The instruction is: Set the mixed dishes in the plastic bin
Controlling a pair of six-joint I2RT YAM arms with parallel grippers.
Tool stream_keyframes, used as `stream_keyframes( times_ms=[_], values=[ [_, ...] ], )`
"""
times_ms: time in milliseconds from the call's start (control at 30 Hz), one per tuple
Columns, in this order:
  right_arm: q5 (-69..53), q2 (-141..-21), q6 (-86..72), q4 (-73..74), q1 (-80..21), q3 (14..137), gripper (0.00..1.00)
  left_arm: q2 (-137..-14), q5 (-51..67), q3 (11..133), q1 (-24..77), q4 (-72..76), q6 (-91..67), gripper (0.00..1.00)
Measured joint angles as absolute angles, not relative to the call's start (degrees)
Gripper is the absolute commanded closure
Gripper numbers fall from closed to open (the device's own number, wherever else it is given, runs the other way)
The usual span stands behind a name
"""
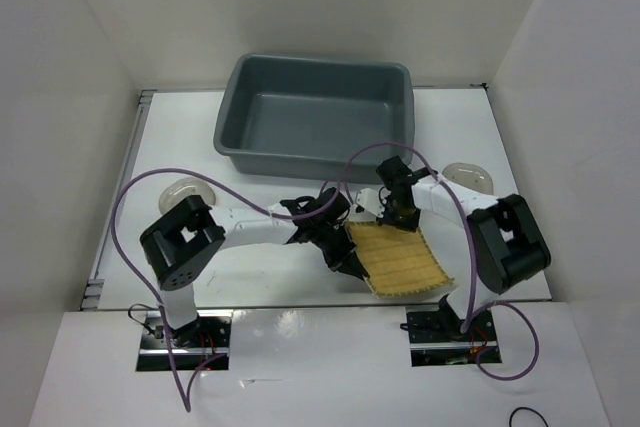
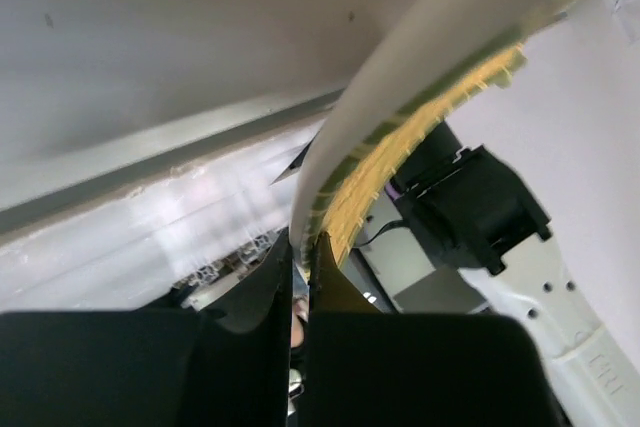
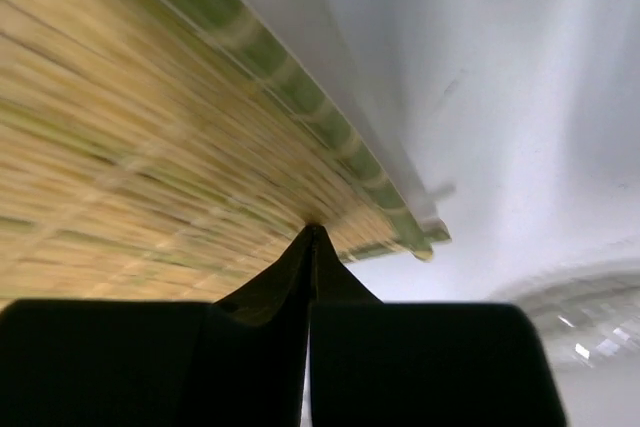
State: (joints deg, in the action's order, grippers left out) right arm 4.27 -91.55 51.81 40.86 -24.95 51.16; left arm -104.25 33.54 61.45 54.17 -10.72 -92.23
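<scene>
The yellow woven mat [image 1: 402, 259] lies in front of the dark grey plastic bin [image 1: 318, 152], its edges raised and curved. My left gripper [image 1: 347, 253] is shut on the mat's left edge; in the left wrist view the mat [image 2: 400, 147] bends up from between the closed jaws of this gripper [image 2: 300, 243]. My right gripper [image 1: 400, 215] is shut on the mat's far edge; in the right wrist view the tips of that gripper [image 3: 315, 232] meet at the edge of the mat [image 3: 150, 147]. Two smoky saucers [image 1: 186, 190] [image 1: 468, 175] lie on the table. No glass cups are in view.
The bin is empty and stands at the back middle of the white table [image 1: 260, 292]. White walls close in the left, right and back. Purple cables loop over both arms. A blurred saucer rim [image 3: 585, 312] shows at the lower right of the right wrist view.
</scene>
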Motion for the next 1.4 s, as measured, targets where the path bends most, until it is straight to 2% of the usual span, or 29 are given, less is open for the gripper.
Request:
stream_keyframes(
  times_ms=[133, 367, 600, 767, 1033, 1400],
  values=[
    [-4.67, -83.26, 49.6, 43.27, -24.1, 50.17, 1.0, -99.2, 31.24, 61.49, 55.57, -14.26, -90.89, 1.0],
    [-9.41, -53.21, 43.16, 44.49, -22.33, 53.04, 1.0, -83.42, 29.56, 58.28, 56.14, -16.75, -88.51, 1.0],
    [-9.26, -42.89, 40.91, 46.13, -12.6, 53.32, 1.0, -79.33, 28.08, 55.68, 56.14, -18.85, -85.47, 1.0],
    [-7.38, -31.79, 40.75, 46.39, -10.83, 50.96, 1.0, -76.9, 27.31, 53.74, 56.14, -19.25, -85.03, 1.0],
    [-4.38, -28.97, 39.22, 46.96, -10.83, 49.12, 1.0, -75.42, 26.63, 54.43, 56.03, -20.56, -83.48, 1.0],
    [3.81, -26.98, 32.21, 45.04, -9.85, 47.53, 1.0, -73.1, 27.49, 65.58, 51.42, -23.88, -78.19, 1.0]
  ],
)
